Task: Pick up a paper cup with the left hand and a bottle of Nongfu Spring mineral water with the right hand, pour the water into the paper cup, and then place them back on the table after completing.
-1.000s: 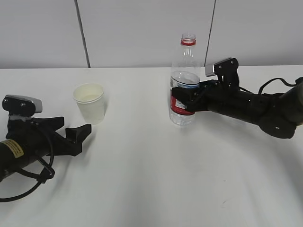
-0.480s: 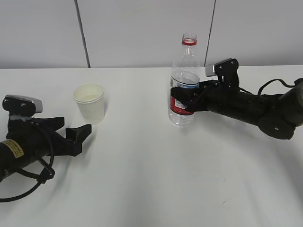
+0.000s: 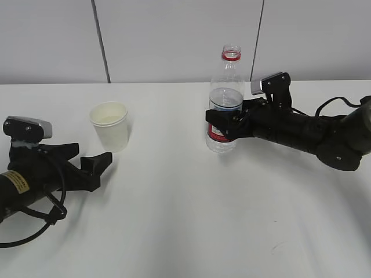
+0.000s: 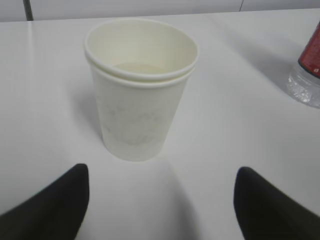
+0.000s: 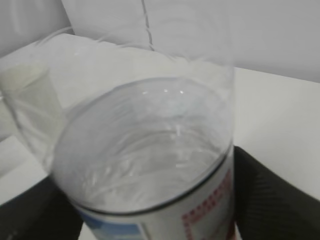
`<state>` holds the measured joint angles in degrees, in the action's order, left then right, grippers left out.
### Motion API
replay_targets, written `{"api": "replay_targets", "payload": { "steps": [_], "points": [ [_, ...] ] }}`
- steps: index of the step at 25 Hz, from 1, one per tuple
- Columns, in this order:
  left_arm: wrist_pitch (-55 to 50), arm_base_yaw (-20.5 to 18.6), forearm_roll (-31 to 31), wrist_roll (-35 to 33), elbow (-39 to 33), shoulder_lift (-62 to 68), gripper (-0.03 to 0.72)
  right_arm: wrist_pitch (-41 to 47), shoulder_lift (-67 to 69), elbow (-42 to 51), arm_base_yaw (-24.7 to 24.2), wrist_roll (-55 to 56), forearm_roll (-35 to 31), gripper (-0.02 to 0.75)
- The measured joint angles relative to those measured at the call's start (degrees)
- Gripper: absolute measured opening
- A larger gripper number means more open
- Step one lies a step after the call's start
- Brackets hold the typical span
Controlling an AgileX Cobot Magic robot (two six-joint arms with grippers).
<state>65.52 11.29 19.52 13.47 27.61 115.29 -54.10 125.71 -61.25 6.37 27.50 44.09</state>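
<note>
two hands (image 3: 101, 161) (image 3: 217, 121), one cup (image 3: 110, 126), one bottle (image 3: 225, 98)

The paper cup (image 3: 109, 126) is off-white with a rolled double rim, as if two are nested. It stands upright and open on the white table (image 3: 185, 220) toward nine o'clock, and a pale liquid level shows inside it. The bottle (image 3: 225, 104) is clear plastic with no cap, a red ring at its neck and a red-and-white label low on its body. It stands upright on the table, just past centre toward two o'clock, well apart from the cup. The water (image 3: 225, 99) is clear and fills roughly the lower half of the bottle.
</note>
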Motion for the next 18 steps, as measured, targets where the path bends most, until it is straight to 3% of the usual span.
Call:
{"api": "replay_targets", "payload": {
  "steps": [18],
  "points": [
    [0.0, 0.0, 0.1, 0.0, 0.0, 0.0, 0.543, -1.4, -1.7, 4.8, -2.1, 0.0, 0.4, 0.596]
  ]
}}
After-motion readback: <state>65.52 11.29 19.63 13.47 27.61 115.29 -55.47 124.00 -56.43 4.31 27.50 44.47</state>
